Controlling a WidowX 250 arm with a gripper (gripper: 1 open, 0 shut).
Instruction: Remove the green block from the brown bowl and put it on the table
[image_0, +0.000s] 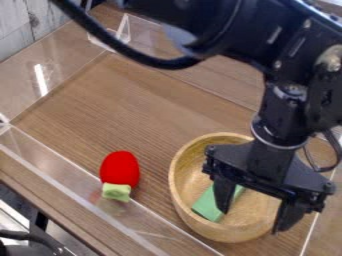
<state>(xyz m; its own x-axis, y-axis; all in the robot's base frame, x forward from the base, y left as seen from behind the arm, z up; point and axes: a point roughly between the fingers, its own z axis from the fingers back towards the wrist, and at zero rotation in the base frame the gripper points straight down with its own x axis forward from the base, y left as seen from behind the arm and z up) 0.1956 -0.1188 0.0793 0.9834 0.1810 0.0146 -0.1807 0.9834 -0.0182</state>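
Observation:
The brown bowl (186, 164) sits at the front right of the table (147, 110). Inside it lies the green block (205, 208), only its lower left end showing. The rest is covered by the black arm. My gripper (257, 205) hangs down into the bowl and is open, its jaws spread wide. The left finger (222, 194) stands over the block and the right finger (294, 212) is near the bowl's right rim. I cannot tell whether a finger touches the block.
A red strawberry-like toy (119, 168) with a light-green stem lies left of the bowl, close to the low clear front wall (54, 170). More clear walls (80, 50) border the back left. The bulky black arm (227, 40) spans the top of the view.

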